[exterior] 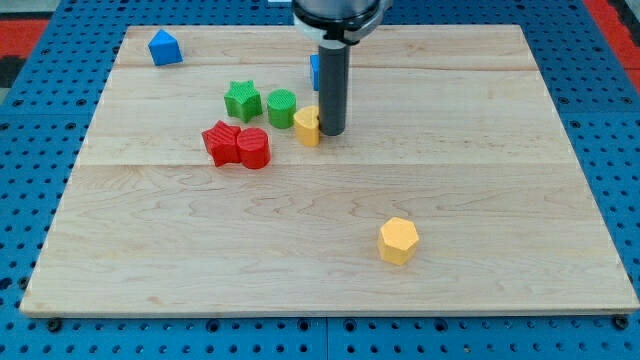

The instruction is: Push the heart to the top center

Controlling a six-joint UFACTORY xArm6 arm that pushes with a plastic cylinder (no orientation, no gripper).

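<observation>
The yellow heart block [306, 126] lies a little above the board's middle, towards the view's top. My tip [331, 132] rests on the board right beside it, touching its right side. The dark rod rises from there to the view's top edge. A blue block [314, 71] sits just behind the rod, mostly hidden by it.
A green star [242, 100] and a green round block [281, 107] lie left of the heart. A red star [221, 142] and a red round block [254, 148] touch each other below them. A blue block [165, 47] sits top left. A yellow hexagon [398, 240] lies bottom right.
</observation>
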